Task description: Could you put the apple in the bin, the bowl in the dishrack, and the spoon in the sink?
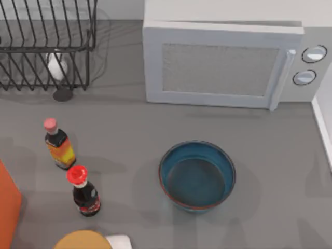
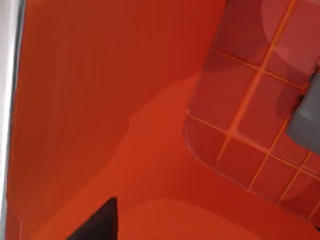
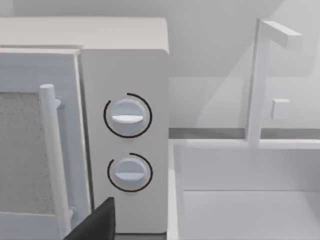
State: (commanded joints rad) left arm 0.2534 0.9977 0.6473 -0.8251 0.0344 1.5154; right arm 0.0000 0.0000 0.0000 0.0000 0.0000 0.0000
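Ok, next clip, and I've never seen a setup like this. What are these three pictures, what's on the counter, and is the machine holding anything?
This is a simulated pair of AgileX arms with two-finger grippers, working at a grey counter.

The top view looks down from above. It shows a blue-teal bowl standing upright and empty near the middle, a white microwave behind it, a black wire dishrack at the back left, two small bottles on the left, and an orange bin at the left edge.

The left wrist view comes from a camera on the left arm. It looks into the orange interior of that bin, with its gridded floor.

The right wrist view, from the right arm, faces the microwave's two dials and the white sink beside it.

I cannot see anything being held.
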